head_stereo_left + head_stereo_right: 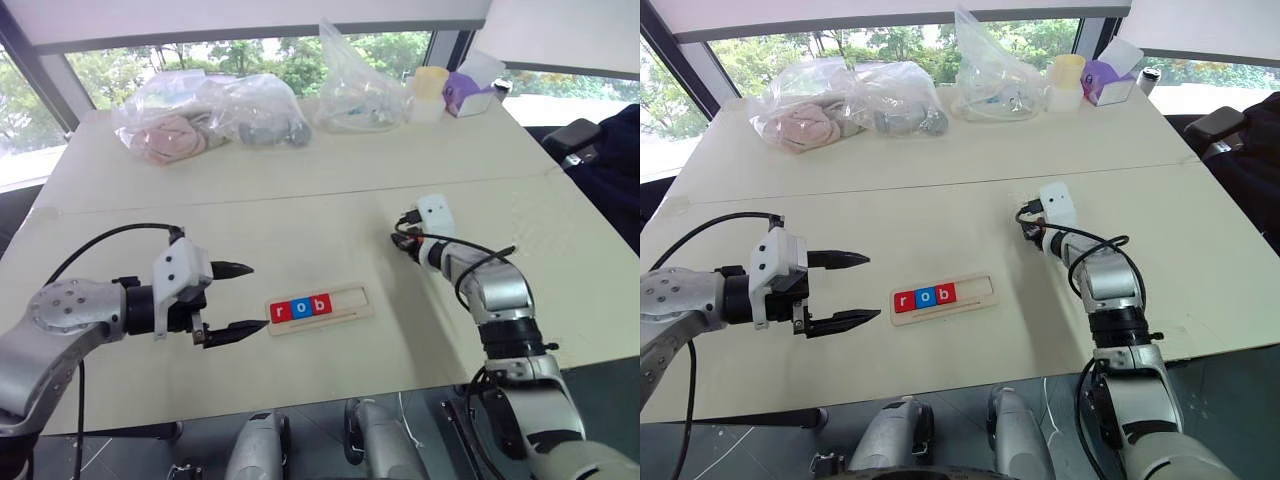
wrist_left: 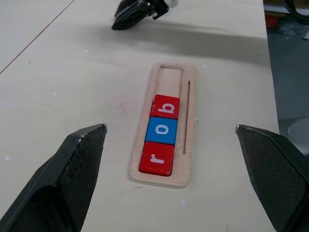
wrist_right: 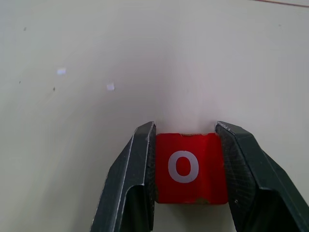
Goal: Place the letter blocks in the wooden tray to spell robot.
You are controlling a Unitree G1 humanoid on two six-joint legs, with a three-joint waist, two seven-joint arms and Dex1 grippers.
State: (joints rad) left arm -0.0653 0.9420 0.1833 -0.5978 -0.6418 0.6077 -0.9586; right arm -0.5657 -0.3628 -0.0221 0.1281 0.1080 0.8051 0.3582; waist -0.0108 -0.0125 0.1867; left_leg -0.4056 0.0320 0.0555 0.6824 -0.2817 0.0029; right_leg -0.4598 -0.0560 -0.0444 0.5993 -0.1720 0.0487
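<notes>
— Red "o" block [image 3: 191,167] sits right between your right gripper's [image 3: 188,169] fingers, pinched on its two opposite sides and lying flat on the table [image 1: 300,190]. That side grip leaves the letter face up and readable, which should suit dropping it straight into a slot.

— And where is the wooden tray [image 1: 352,302]?

— Well to the left of that gripper, near the table's front edge. It holds "r" [image 2: 157,158], "o" [image 2: 162,130] and "b" [image 2: 165,106] in a row from its left end; the stretch beyond the "b" is bare, so two letters remain, by my reckoning. I cannot find the "t".

— Your left gripper [image 1: 238,300]?

— It hangs just beside the tray's "r" end, fingers spread wide, holding nothing, likely parked clear of the right arm's path.

— What do the views add?

— Your head views hide the pinched block behind the right wrist. The left wrist view reads the tray's letters plainly.
</notes>
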